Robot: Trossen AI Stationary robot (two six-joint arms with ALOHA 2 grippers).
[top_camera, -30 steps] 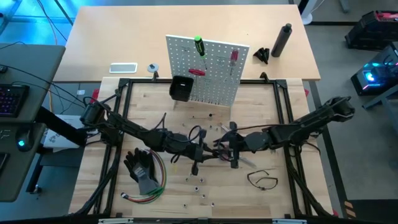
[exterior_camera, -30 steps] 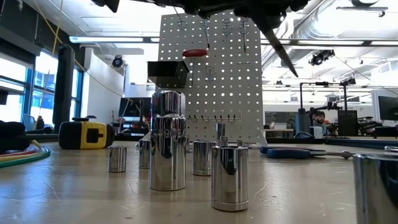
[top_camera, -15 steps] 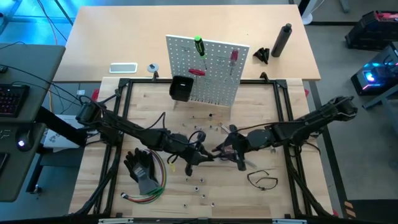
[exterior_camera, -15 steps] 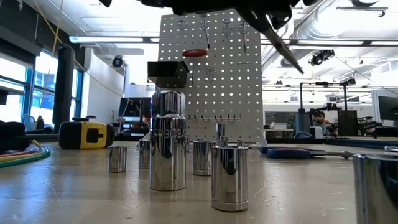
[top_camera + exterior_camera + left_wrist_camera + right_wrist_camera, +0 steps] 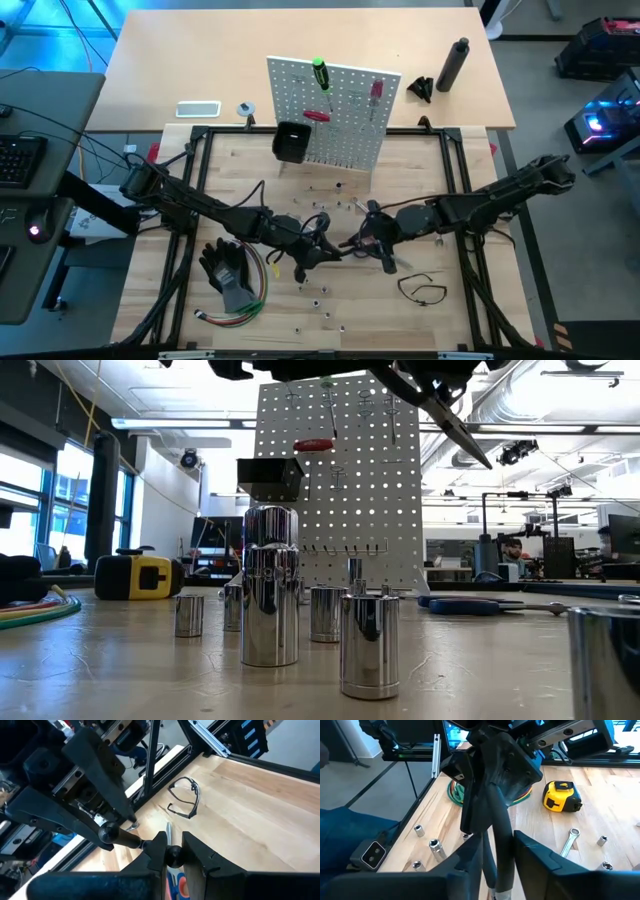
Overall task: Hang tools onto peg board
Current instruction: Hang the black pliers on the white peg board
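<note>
Well in front of the peg board (image 5: 333, 115), our left gripper (image 5: 170, 855) pinches a black-handled tool (image 5: 499, 832); our right gripper (image 5: 496, 865) straddles its handle, grip unclear, so we close fully before releasing.

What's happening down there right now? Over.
Left hand shut on black-handled tool, mid-table. Right hand at its handle. Peg board beyond. Small sockets scattered below.

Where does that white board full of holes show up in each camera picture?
High view: the peg board stands upright at the table's far edge, centre.
Low view: it fills the middle background.
Left wrist view: not in it.
Right wrist view: not in it.
Shared landmark: the black bin on its front.
</note>
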